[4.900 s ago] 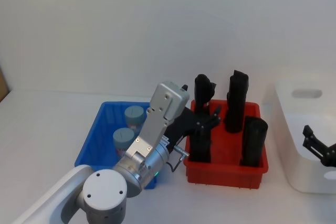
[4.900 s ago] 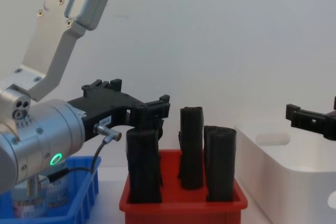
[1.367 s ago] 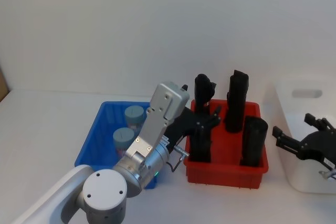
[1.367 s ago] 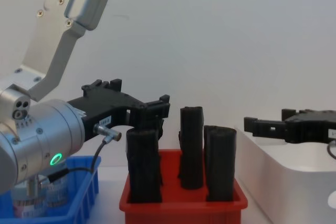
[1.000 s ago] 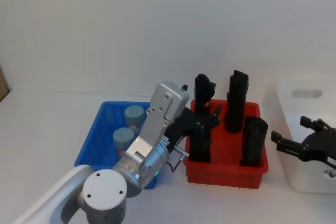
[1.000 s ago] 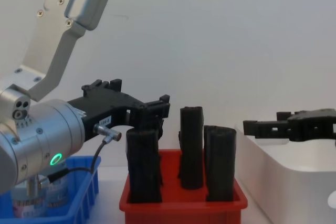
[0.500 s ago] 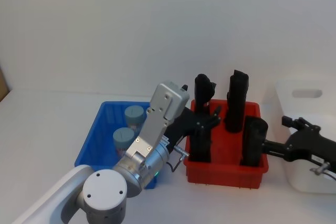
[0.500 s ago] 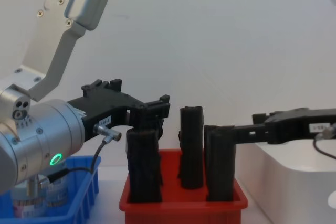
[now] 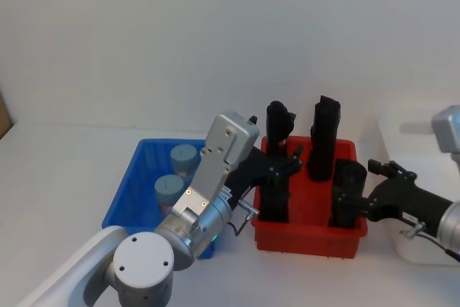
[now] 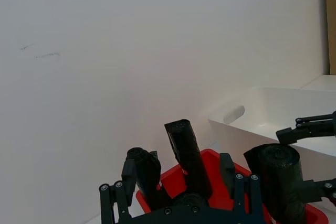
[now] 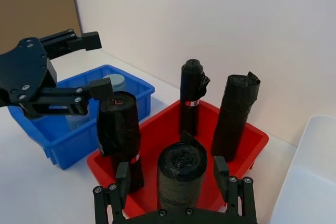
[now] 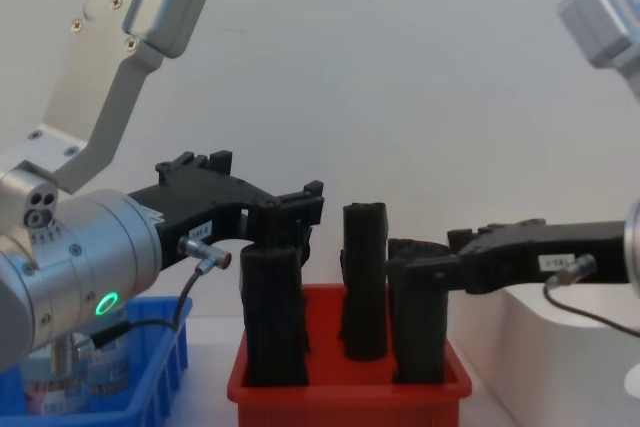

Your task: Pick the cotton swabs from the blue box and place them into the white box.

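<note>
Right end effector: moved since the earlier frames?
Yes. The right end effector moved left, from the white box to the red bin, now open around its front-right black roll.

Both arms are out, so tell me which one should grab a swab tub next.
Left. The left gripper hangs open at the red bin's edge nearest the blue box, where the swabs stand. The right gripper is open around a black roll on the bin's far side.

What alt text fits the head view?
The right tool reaches, open, around a black roll in the red bin, beside the white box. The left tool hangs open over that bin; two tubs of cotton swabs sit in the blue box.
</note>
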